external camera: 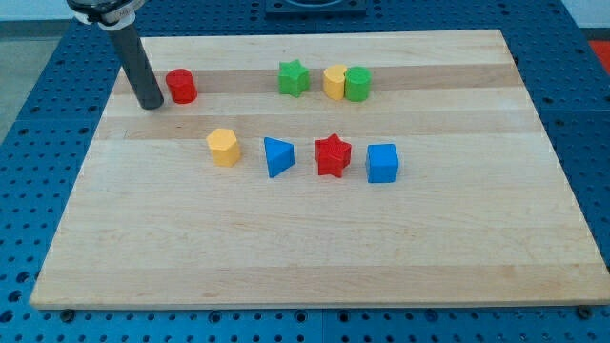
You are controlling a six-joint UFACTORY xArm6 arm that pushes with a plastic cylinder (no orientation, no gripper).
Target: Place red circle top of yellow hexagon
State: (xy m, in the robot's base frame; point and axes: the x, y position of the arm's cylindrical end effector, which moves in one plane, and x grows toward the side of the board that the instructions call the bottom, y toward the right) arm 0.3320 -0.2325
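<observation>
The red circle is a short red cylinder near the view's top left of the wooden board. The yellow hexagon sits lower and to the right of it. My tip rests on the board just left of the red circle, close beside it, possibly touching. The dark rod rises from the tip toward the view's top left.
A green star, a yellow heart and a green cylinder stand in a row at the top. A blue triangle, a red star and a blue cube line up right of the hexagon.
</observation>
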